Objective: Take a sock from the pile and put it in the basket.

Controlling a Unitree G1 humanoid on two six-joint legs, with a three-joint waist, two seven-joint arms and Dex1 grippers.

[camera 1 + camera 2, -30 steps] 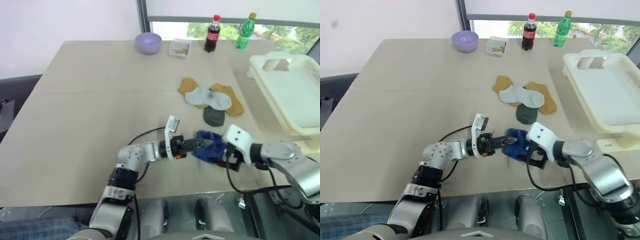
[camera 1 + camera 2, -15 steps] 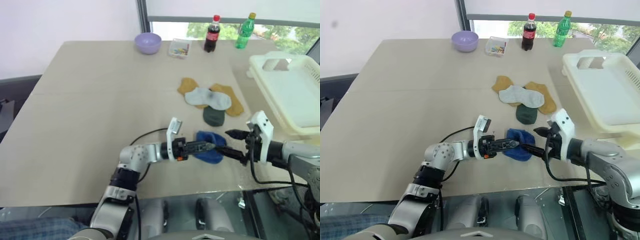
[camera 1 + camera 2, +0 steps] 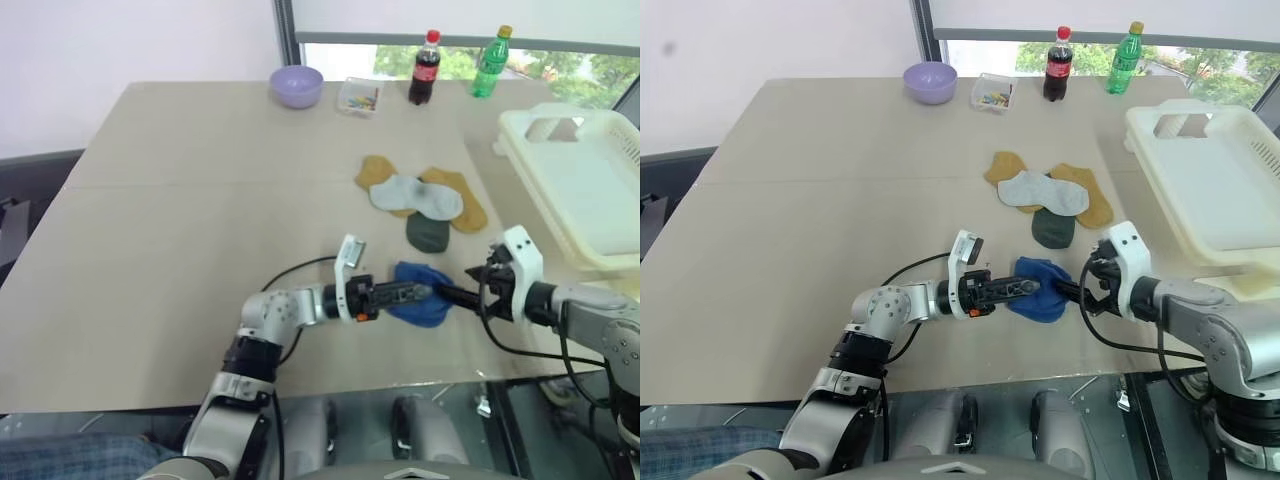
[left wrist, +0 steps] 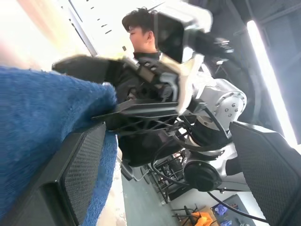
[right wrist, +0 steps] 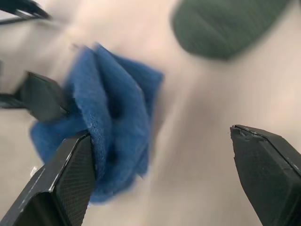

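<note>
The blue sock (image 3: 418, 304) lies crumpled on the table (image 3: 180, 200), a little way in front of the pile (image 3: 425, 205) and well away from the basket (image 3: 575, 185). The left gripper (image 3: 418, 292) and the right gripper (image 3: 452, 293) come at it from each side, both with fingers spread wide. One finger (image 5: 66, 176) of the right gripper touches the sock's edge, and neither gripper holds it.

Bright daylight from window (image 3: 470, 55) at 12 o'clock; soft shadows on table (image 3: 200, 200); wrist views blurred, overexposed.
</note>
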